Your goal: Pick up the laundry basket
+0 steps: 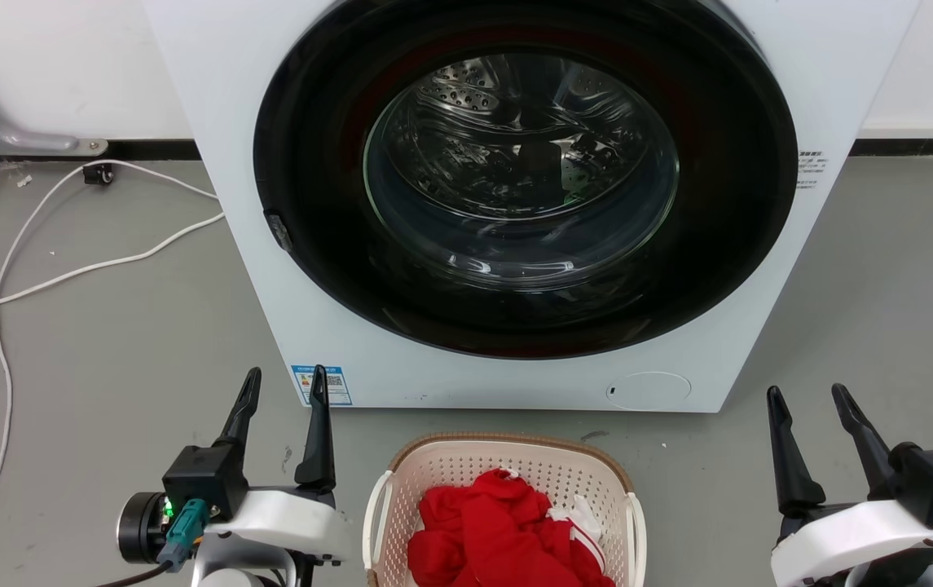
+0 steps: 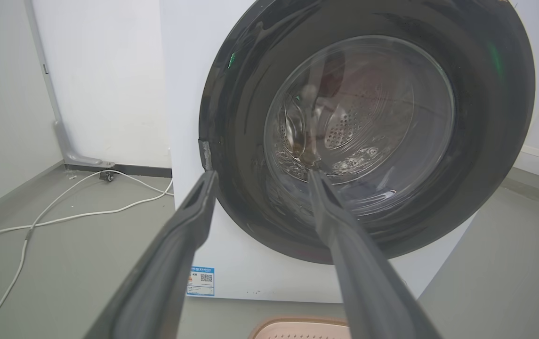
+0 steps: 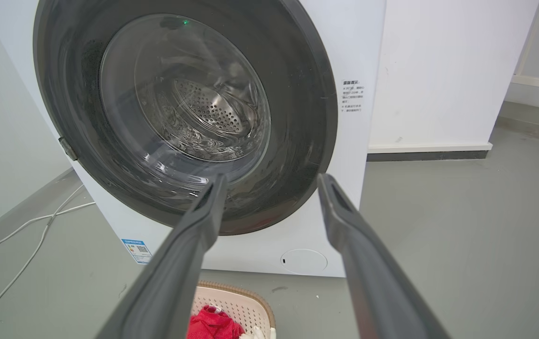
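The laundry basket (image 1: 466, 469) sits on the floor at the bottom centre of the head view, cream-white with perforated walls and a brown rim, holding red cloth (image 1: 503, 534). A white handle (image 1: 375, 514) shows on each side. My left gripper (image 1: 285, 383) stands open to the basket's left, apart from it. My right gripper (image 1: 808, 395) stands open to its right, further away. In the left wrist view the basket's rim (image 2: 297, 327) peeks in below my open fingers (image 2: 194, 221). The right wrist view has the basket (image 3: 236, 306) at the bottom between the fingers (image 3: 340, 212).
A white washing machine (image 1: 254, 106) with a shut round dark door (image 1: 523, 179) stands right behind the basket. White cables (image 1: 67, 269) trail over the grey floor at the left. Open floor lies on both sides of the machine.
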`<state>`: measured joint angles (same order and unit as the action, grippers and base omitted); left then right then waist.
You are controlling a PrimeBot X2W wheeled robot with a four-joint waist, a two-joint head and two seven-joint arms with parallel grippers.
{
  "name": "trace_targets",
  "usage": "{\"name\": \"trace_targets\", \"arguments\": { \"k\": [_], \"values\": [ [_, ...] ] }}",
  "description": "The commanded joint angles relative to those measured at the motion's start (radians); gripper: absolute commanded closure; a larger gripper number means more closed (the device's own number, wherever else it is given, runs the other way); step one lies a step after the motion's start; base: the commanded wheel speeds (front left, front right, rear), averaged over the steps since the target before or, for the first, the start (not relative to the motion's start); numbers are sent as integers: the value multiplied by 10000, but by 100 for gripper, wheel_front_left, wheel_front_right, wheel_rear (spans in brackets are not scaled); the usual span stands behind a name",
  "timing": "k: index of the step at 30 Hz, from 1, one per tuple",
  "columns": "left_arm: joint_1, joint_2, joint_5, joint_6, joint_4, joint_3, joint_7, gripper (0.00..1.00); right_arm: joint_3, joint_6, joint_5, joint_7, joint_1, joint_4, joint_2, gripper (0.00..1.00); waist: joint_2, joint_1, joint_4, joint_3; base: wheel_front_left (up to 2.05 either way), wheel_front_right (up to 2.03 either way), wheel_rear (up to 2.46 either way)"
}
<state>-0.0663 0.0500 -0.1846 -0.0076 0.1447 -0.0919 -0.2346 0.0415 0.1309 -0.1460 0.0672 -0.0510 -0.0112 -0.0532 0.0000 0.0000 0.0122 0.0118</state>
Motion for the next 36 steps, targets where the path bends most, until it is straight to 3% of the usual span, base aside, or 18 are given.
{"name": "trace_targets", "arguments": {
  "k": [1, 15, 36],
  "values": [
    [-7, 7, 166, 46, -34, -20, -85, 0, 9, -3, 160, 65, -124, -84, 41, 0, 0, 0, 1, 0, 0, 0, 0],
    [-16, 5, 1100, 140, 88, -66, -331, 0, 8, -3, 1081, 139, -186, -115, 52, 0, 0, 0, 42, 15, 0, 0, 0],
    [-47, 4, 955, 256, 286, -74, -310, 0, 108, -3, 863, 4, -168, -5, 50, 0, 0, 0, 42, -30, 0, 0, 0]
  ]
}}
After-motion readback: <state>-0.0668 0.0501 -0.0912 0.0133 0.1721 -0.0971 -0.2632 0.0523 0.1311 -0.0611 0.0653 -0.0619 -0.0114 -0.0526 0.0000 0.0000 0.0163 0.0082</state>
